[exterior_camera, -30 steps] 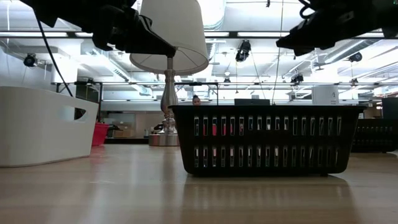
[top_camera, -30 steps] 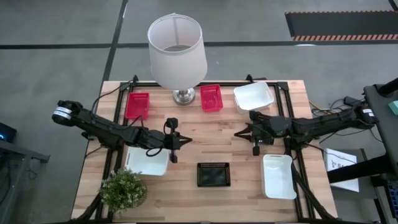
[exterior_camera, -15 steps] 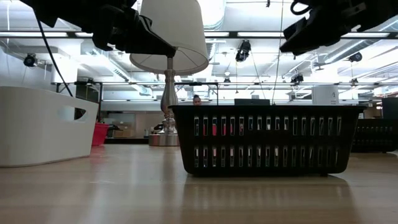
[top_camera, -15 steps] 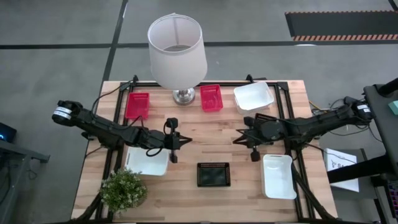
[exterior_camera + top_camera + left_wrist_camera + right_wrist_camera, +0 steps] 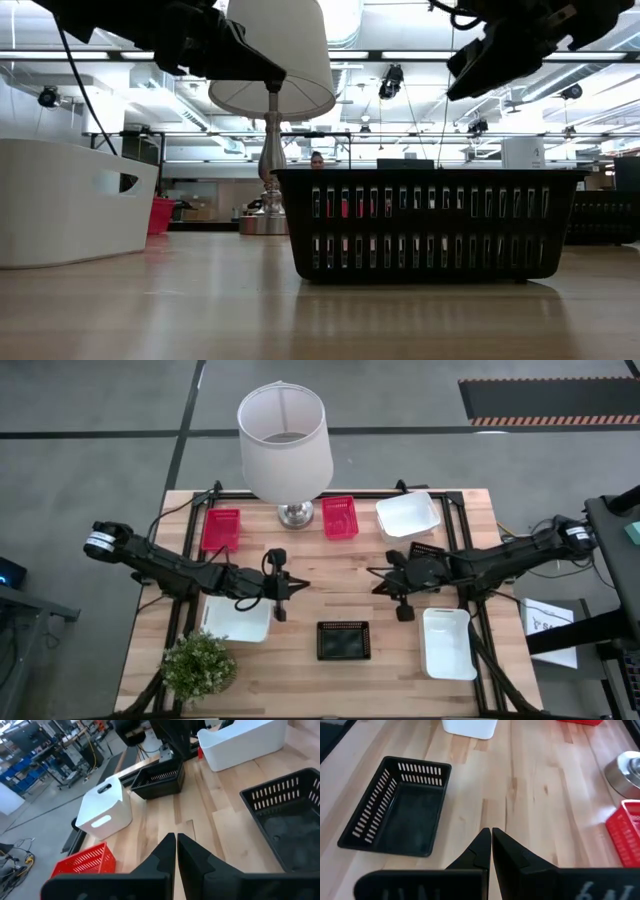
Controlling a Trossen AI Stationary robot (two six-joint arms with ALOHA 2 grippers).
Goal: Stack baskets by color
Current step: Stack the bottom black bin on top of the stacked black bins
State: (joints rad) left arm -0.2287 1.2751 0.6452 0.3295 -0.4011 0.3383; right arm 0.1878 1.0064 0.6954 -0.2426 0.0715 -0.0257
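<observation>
Around the lamp [image 5: 285, 435] on the desk [image 5: 300, 670], red baskets [image 5: 221, 528] [image 5: 339, 517], white baskets [image 5: 408, 516] [image 5: 448, 643] [image 5: 238, 618] and black baskets [image 5: 343, 641] [image 5: 423, 548] lie apart, apparently mostly unstacked; left hand [image 5: 302, 587] and right hand [image 5: 372, 571] hover nearer, both pinched together, empty.

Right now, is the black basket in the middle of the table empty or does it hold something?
Empty. The right wrist view looks into the black basket and shows only its bare dark floor; it stands upright on the table.
</observation>
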